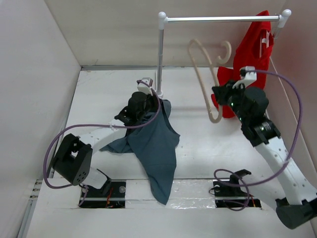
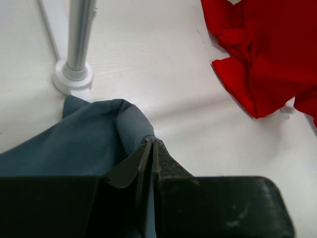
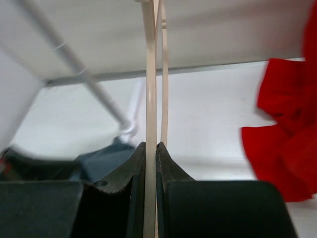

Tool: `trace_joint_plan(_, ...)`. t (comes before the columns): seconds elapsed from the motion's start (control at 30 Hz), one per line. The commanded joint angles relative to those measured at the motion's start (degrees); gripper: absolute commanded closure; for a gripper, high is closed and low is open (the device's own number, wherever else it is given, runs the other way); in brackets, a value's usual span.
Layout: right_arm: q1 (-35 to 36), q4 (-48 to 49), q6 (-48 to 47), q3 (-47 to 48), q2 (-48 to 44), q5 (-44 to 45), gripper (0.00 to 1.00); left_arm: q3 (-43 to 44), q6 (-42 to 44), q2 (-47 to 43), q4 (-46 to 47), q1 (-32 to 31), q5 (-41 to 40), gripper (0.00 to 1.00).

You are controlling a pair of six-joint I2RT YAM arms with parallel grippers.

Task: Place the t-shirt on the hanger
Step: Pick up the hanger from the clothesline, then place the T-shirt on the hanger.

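Observation:
The slate blue-grey t-shirt (image 1: pixel 156 148) hangs from my left gripper (image 1: pixel 141 106) and drapes down onto the table toward the near edge. In the left wrist view my left gripper (image 2: pixel 152 144) is shut on a fold of the t-shirt (image 2: pixel 84 144). The cream hanger (image 1: pixel 205 84) is held upright above the table by my right gripper (image 1: pixel 220 96), to the right of the shirt. In the right wrist view my right gripper (image 3: pixel 151 146) is shut on one thin arm of the hanger (image 3: pixel 149 74); the t-shirt (image 3: pixel 101 158) shows low at the left.
A silver rail (image 1: pixel 223 19) with white ball ends stands at the back on a post (image 1: pixel 160 54) whose foot (image 2: pixel 73 79) is just beyond the shirt. A red garment (image 1: pixel 250 54) hangs at the rail's right end.

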Motion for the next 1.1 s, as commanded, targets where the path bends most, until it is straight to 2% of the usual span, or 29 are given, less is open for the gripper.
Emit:
trace_joint_plan(0.0, 6.11, 4.02, 2.69, -6.89, -7.60, -8.82, 1.00, 3.03, -1.14, -1.39, 4.51, 1.62, 2.39, 1.00)
trace_joint_plan(0.1, 13.24, 2.72, 5.58, -16.30, -15.95, -9.10, 1.00, 3.20, -0.71, -2.19, 3.64, 2.23, 3.45, 1.00)
trace_joint_plan(0.2, 18.15, -5.89, 8.14, -19.56, -21.50, -6.46, 1.00, 2.41, -0.70, -2.54, 4.42, 2.23, 3.36, 1.00)
trace_joint_plan(0.33, 23.44, -11.52, 13.31, -21.94, -25.72, -6.37, 1.00, 3.99, -0.44, -1.49, 3.11, 2.23, 3.36, 1.00)
trace_joint_plan(0.6, 33.72, -16.71, 17.98, -20.73, -27.40, 4.43, 1.00, 4.52, 0.17, -3.68, 1.79, 2.84, -2.00, 1.00)
trace_joint_plan(0.87, 34.52, -27.07, 20.01, -15.36, -30.03, 4.35, 1.00, 5.84, 0.09, -4.47, 0.47, 3.46, -2.09, 1.00)
trace_joint_plan(1.07, 34.52, -24.63, 19.66, -16.58, -30.39, 0.93, 1.00, 5.05, -0.88, -5.09, 1.17, 3.46, -0.08, 1.00)
